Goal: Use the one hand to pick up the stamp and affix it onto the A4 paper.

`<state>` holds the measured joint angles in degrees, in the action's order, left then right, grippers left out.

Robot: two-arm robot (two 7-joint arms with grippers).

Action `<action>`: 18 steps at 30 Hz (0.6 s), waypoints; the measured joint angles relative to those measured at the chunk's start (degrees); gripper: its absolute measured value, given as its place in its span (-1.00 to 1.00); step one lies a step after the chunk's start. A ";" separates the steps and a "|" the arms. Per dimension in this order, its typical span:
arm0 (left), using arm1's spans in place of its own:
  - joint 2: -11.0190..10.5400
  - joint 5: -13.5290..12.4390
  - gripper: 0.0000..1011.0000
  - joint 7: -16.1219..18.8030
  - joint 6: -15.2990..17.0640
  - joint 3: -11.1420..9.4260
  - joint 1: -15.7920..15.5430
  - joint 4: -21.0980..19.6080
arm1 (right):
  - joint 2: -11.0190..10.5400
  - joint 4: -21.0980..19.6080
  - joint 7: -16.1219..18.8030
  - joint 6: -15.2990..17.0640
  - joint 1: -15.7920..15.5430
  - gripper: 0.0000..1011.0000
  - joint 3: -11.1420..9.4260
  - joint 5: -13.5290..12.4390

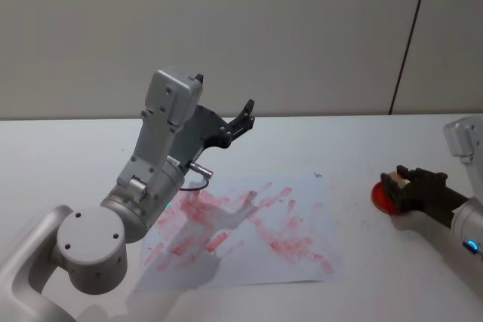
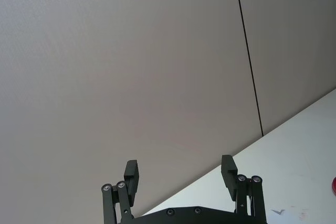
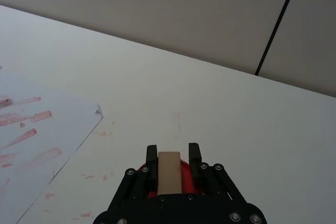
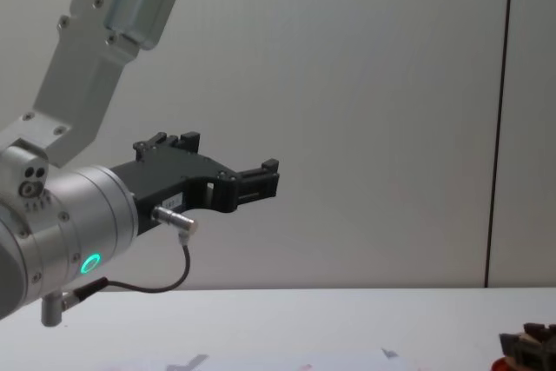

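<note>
Nearest the head camera, the left arm's round grey joint sat at the lower left, and its left gripper (image 1: 226, 107) was raised well above the table (image 1: 60, 148), fingers spread apart and holding nothing (the left wrist view had them pointing at the wall). At the table's right side, the right gripper (image 3: 173, 155) was opening to let go of the stamp (image 3: 168, 174), a light-brown wooden block standing loose between its black fingers. It was down over the red disc (image 1: 379, 197), well apart from the A4 paper (image 1: 317, 186). That sheet lay flat at the table's middle, covered in red smears.
</note>
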<state>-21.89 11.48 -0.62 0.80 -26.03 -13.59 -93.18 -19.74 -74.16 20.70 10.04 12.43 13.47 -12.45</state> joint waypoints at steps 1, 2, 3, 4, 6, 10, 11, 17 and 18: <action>0.00 0.00 0.98 0.00 0.00 0.00 0.00 0.00 | 0.03 0.10 0.01 -0.01 0.05 -0.37 0.02 0.07; 0.00 0.00 0.98 0.00 0.00 0.00 0.00 0.00 | 0.08 0.28 0.04 -0.03 0.15 -0.25 0.06 0.18; 0.00 0.00 0.98 0.00 0.00 0.00 0.00 0.00 | 0.10 0.35 0.04 -0.05 0.20 -0.22 0.07 0.25; 0.00 0.00 0.98 0.00 0.00 0.00 0.00 0.00 | 0.11 0.41 0.05 -0.05 0.23 -0.16 0.09 0.29; 0.00 0.00 0.98 0.00 0.00 0.00 0.00 0.00 | 0.17 0.61 0.08 -0.08 0.35 0.00 0.14 0.42; 0.00 0.00 0.98 0.00 0.00 0.00 0.00 0.00 | 0.25 0.89 0.10 -0.10 0.50 0.23 0.20 0.61; 0.00 0.00 0.98 0.00 0.00 0.00 0.00 0.00 | 0.26 0.93 0.10 -0.11 0.53 0.28 0.21 0.64; 0.00 0.00 0.98 0.00 0.00 0.00 0.00 0.00 | 0.33 1.20 0.14 -0.15 0.69 0.66 0.26 0.82; 0.00 0.00 0.98 0.00 0.00 0.00 0.00 0.00 | 0.34 1.25 0.15 -0.16 0.71 0.72 0.27 0.86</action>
<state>-21.89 11.48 -0.62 0.80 -26.02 -13.59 -93.18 -19.40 -72.91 20.85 9.88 13.13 13.74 -11.59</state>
